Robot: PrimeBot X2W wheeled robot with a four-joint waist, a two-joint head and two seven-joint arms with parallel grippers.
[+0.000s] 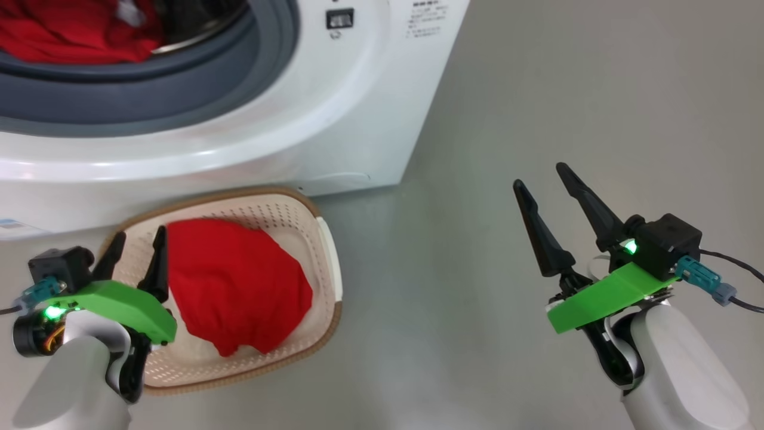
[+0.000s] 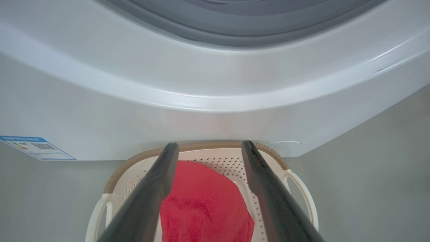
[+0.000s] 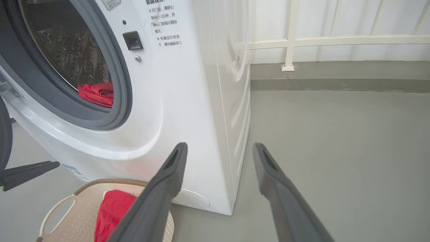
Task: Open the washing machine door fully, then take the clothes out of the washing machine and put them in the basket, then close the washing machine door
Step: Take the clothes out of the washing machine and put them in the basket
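Note:
The washing machine (image 1: 334, 119) stands with its drum mouth open, and red clothes (image 1: 71, 36) lie inside, also seen in the right wrist view (image 3: 97, 94). On the floor in front of it, the cream basket (image 1: 325, 251) holds a red garment (image 1: 239, 286). My left gripper (image 1: 141, 233) hangs open over the basket's left side, its fingers apart above the garment (image 2: 205, 205) and touching nothing. My right gripper (image 1: 539, 175) is open and empty over bare floor, to the right of the machine. A dark curved edge (image 3: 5, 134) at the left border may be the door; I cannot tell.
Grey floor stretches to the right of the machine. A white railing (image 3: 289, 40) and a low kerb run along the far side. A blue label (image 2: 37, 147) is stuck low on the machine front. One left finger (image 3: 27, 171) shows beside the basket (image 3: 63, 215).

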